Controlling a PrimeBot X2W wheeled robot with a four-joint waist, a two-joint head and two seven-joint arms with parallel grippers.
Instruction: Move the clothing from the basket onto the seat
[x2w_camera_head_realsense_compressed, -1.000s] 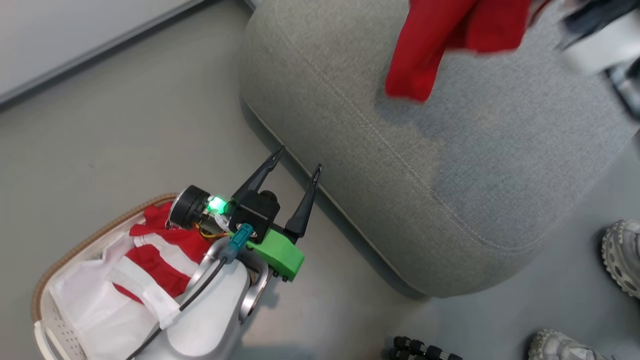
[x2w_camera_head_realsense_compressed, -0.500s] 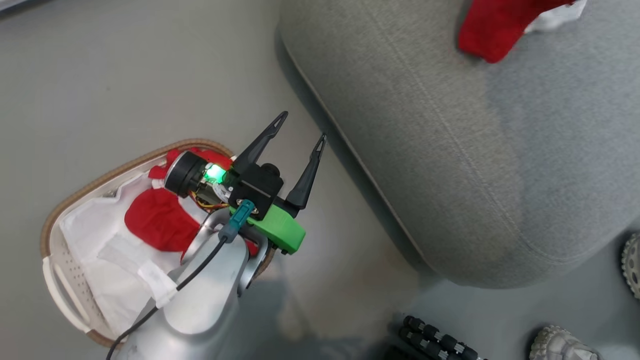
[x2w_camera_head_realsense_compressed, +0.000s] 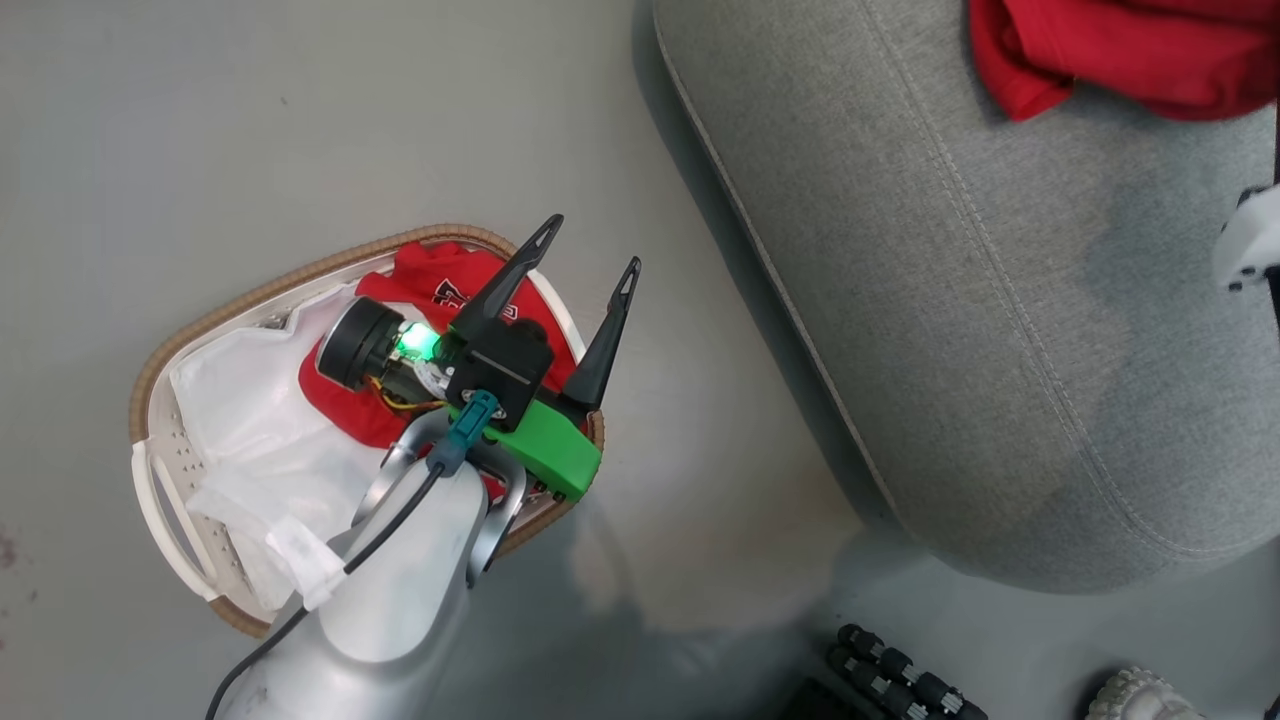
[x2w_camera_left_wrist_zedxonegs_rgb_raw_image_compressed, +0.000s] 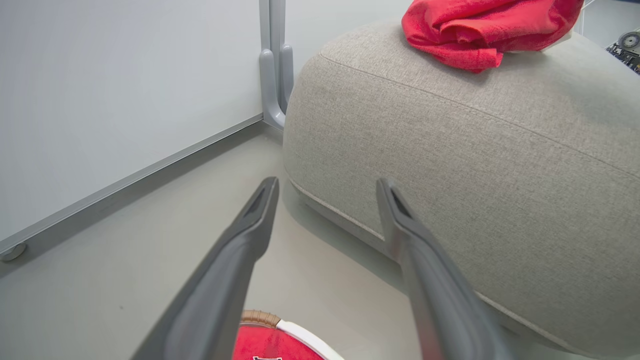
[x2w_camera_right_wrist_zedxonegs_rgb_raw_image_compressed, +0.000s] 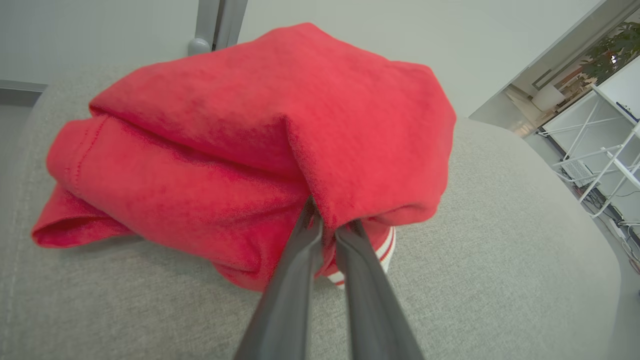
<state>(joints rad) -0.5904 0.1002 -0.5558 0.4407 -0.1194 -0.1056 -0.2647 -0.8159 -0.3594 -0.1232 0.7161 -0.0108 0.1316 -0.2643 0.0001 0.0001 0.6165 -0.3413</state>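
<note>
The right gripper (x2w_camera_right_wrist_zedxonegs_rgb_raw_image_compressed: 327, 226) pinches a fold of a red garment (x2w_camera_right_wrist_zedxonegs_rgb_raw_image_compressed: 240, 150), bunched and fleecy on top of the seat (x2w_camera_right_wrist_zedxonegs_rgb_raw_image_compressed: 500, 260), white-striped trim beneath. The left gripper (x2w_camera_head_realsense_compressed: 591, 244) hangs spread wide over the basket (x2w_camera_head_realsense_compressed: 180, 470), where a second red garment (x2w_camera_head_realsense_compressed: 415, 270) with a patch lies against the rim.

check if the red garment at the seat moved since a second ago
Yes, downward: the red garment hung clear above the seat and now lies bunched on its top, the right end effector shut on it.
</note>
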